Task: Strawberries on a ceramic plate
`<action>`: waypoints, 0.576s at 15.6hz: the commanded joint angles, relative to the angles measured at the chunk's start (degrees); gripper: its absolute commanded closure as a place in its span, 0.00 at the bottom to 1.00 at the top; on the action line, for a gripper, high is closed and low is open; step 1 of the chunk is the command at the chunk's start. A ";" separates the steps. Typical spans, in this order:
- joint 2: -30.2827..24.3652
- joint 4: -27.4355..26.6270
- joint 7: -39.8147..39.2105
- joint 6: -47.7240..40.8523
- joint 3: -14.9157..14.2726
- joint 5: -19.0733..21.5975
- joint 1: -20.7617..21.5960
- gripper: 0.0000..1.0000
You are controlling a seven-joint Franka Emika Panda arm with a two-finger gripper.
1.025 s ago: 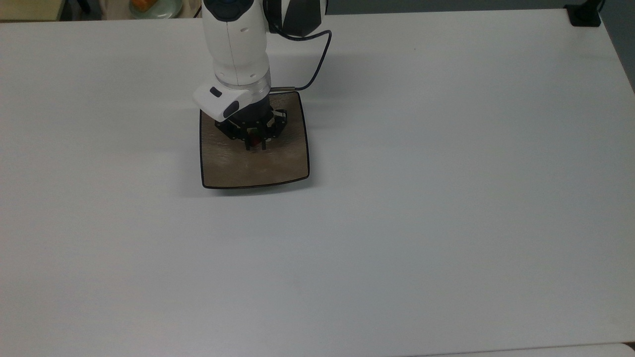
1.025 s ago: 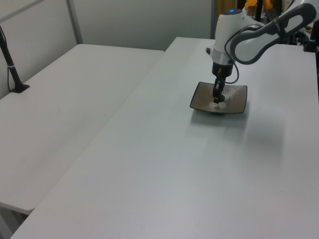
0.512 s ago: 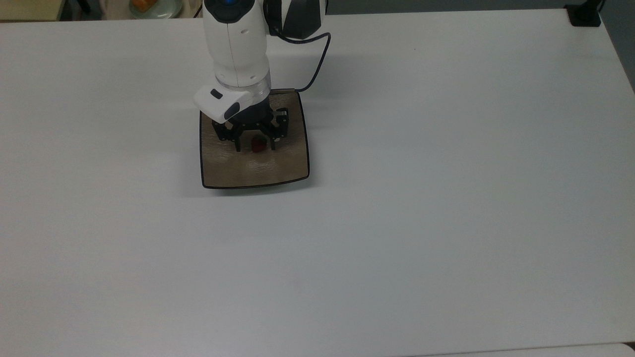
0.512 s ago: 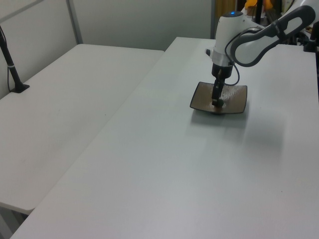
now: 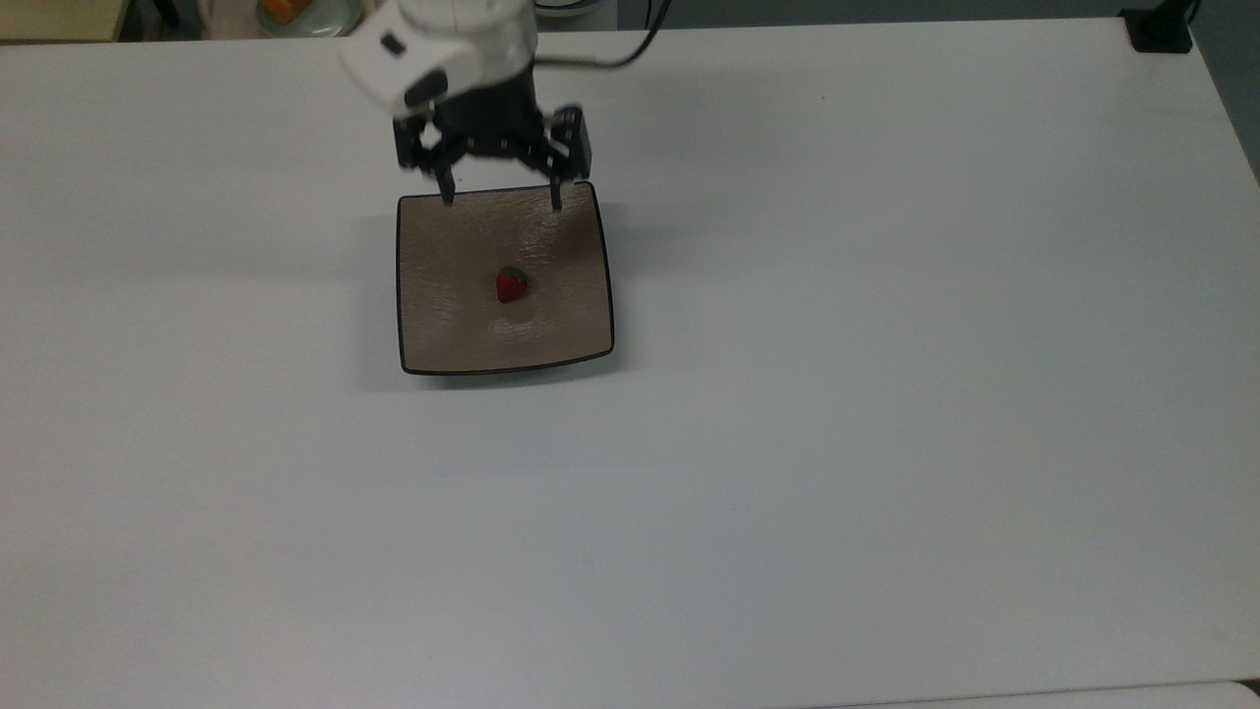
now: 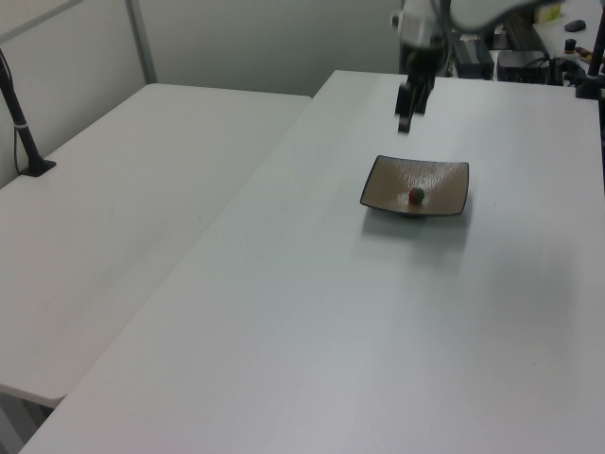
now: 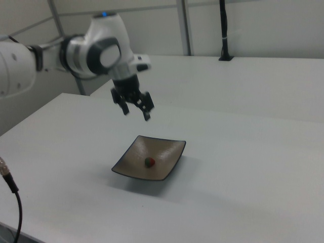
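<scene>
White table [image 5: 787, 443] all around, and near the middle of the glossy tan ceramic plate [image 5: 443, 335] sits 1 red strawberry [image 5: 510, 285], green cap toward the top view's top edge, resting loose on the plate. Further back, the end effector [image 5: 501, 203] hangs in the air above the plate's far edge, its 2 fingers spread wide apart with nothing between them, well clear of the berry.

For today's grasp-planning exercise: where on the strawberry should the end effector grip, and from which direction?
Grip the strawberry across its red body, coming straight down. It lies alone near the middle of the ceramic plate, whose raised edges likely block a side approach. The end effector is open above the plate's far edge.
</scene>
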 commanded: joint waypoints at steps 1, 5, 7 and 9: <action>-4.37 3.27 1.63 -9.34 -0.32 0.91 2.22 0.00; -8.94 3.01 1.81 -13.40 -0.23 1.52 4.94 0.00; -10.09 3.01 1.81 -13.40 -0.23 3.18 4.86 0.00; -10.18 2.92 1.19 -13.05 -0.15 3.81 4.85 0.00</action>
